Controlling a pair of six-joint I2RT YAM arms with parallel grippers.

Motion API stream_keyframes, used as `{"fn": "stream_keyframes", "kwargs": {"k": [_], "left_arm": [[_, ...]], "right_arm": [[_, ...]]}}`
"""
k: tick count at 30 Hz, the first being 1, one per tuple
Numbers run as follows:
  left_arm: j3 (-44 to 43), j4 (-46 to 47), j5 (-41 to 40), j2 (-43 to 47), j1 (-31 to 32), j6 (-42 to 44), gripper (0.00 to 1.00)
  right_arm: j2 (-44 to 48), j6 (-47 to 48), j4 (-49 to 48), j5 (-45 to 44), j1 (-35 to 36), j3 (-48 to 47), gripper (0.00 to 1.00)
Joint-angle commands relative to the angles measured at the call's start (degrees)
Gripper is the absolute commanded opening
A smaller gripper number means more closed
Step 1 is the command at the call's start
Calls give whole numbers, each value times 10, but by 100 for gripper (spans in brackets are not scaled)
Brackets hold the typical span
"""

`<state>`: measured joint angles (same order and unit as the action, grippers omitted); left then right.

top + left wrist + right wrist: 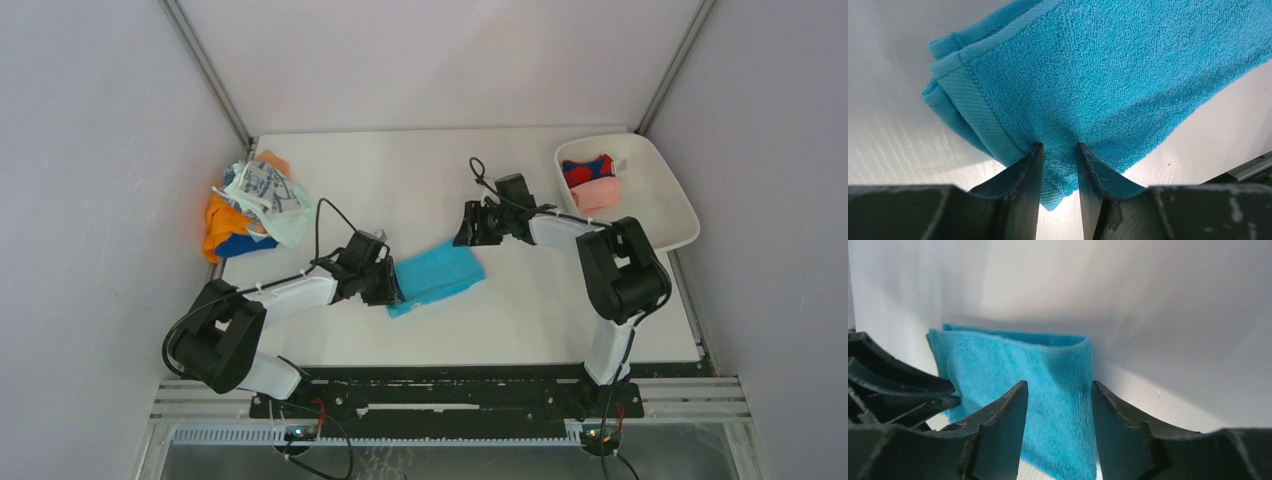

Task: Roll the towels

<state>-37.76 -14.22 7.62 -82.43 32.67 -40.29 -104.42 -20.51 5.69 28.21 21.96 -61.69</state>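
Note:
A bright blue towel (440, 273) lies folded flat at the middle of the table. My left gripper (390, 287) is at its left end, shut on a corner of the blue towel (1098, 75), whose terry fills the narrow gap between the fingers (1028, 170). My right gripper (463, 236) hovers just behind the towel's right end with its jaws open and nothing between them. In the right wrist view the blue towel (998, 360) lies beyond the fingers (1008, 410). More towels (252, 205), orange, mint, printed white and blue, are heaped at the far left.
A white tray (655, 205) stands at the far right and holds a rolled red-and-blue towel (588, 170) and a rolled pink one (597, 194). White walls close in the table on three sides. The left arm's fingers (893, 385) show at the left of the right wrist view.

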Motion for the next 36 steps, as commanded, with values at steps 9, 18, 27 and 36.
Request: {"fn": "stream_keyframes", "kwargs": {"k": [9,18,27,36], "left_arm": [[21,-75,-20,-15,0,28,37],[26,-63,-13,-19,1,26,38],[-3,-49,-3,-33,1,21,39],[-6,-41,1,-43,1,21,40]], "right_arm": [[-83,-31,2,-11,-48,-59,10],[-87,-37,10,1,-66,-55,23],[41,-56,-4,34,-63,32,49],[79,-75,-49,101,-66,153,52]]}}
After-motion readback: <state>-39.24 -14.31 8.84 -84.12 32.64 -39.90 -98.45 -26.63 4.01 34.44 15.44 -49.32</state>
